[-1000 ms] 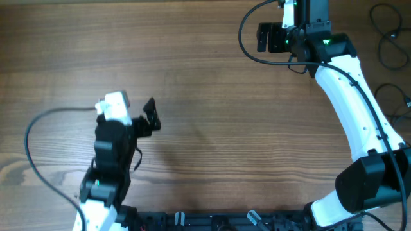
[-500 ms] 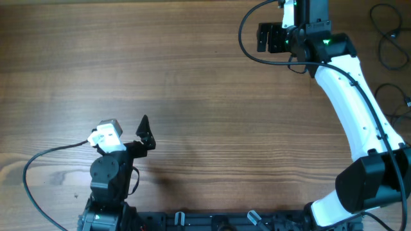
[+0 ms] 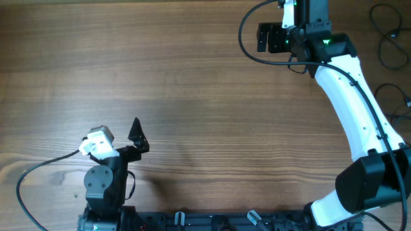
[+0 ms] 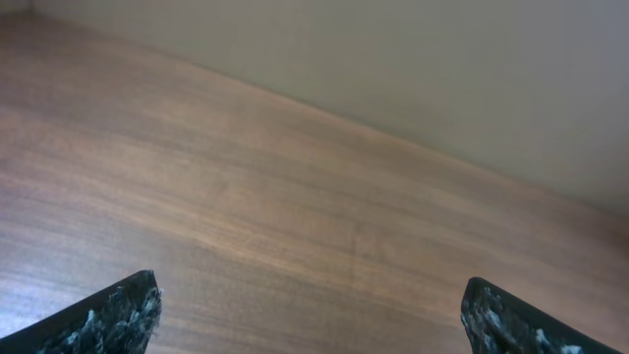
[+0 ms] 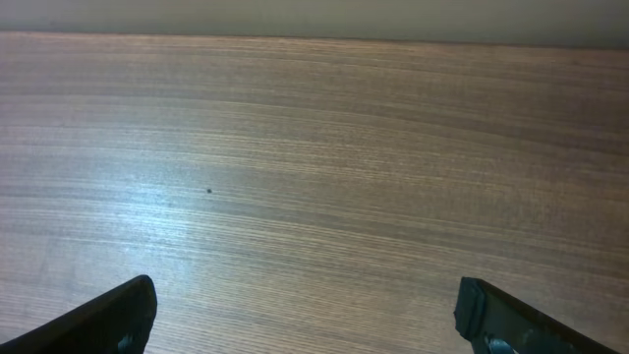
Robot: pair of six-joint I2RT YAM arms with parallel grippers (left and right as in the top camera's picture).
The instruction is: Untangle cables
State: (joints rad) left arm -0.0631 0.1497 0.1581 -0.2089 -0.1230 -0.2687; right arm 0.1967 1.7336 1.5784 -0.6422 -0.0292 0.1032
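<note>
Left gripper [image 3: 139, 136]: lower left of your overhead frame, jaws spread wide, gripping nothing, over the bare table [image 3: 205, 102].
Right gripper [image 3: 264, 37]: upper right, jaws equally wide apart, nothing between them.
Cables [image 3: 384, 40]: you'll find thin black loops at the upper right edge, well apart from both grippers.

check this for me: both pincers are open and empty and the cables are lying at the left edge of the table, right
Not quite. The cables lie at the right edge of the table, not the left; the overhead view shows it. The rest stands: the left pincer and the right pincer are both open and empty.
</note>
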